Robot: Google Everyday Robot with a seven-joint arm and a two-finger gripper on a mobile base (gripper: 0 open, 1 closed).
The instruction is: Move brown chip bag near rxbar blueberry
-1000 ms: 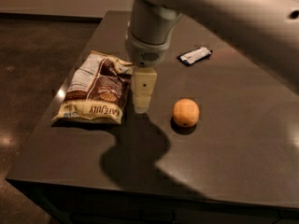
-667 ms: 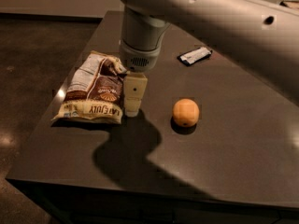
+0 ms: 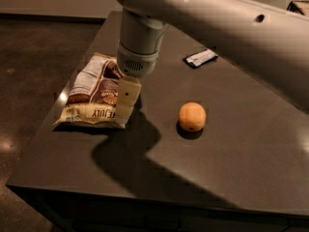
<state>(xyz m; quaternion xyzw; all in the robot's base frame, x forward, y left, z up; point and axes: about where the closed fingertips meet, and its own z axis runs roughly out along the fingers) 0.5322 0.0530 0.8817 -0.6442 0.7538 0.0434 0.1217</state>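
Observation:
The brown chip bag [image 3: 93,94], cream and dark brown and crinkly, lies flat on the left part of the dark table [image 3: 231,158]. The rxbar blueberry [image 3: 200,58], a small dark flat wrapper with a white label, lies at the far middle of the table, well apart from the bag. My gripper [image 3: 124,106] hangs from the big grey arm and sits over the bag's right edge, its cream fingers [image 3: 127,96] pointing down at the bag.
A round orange fruit [image 3: 192,116] sits on the table to the right of the gripper, between the bag and the near right side. The table's left edge runs close beside the bag, with dark floor beyond.
The arm and gripper have moved left, from the gap between bag and orange to over the bag's right edge. Bag, bar and orange have not moved.

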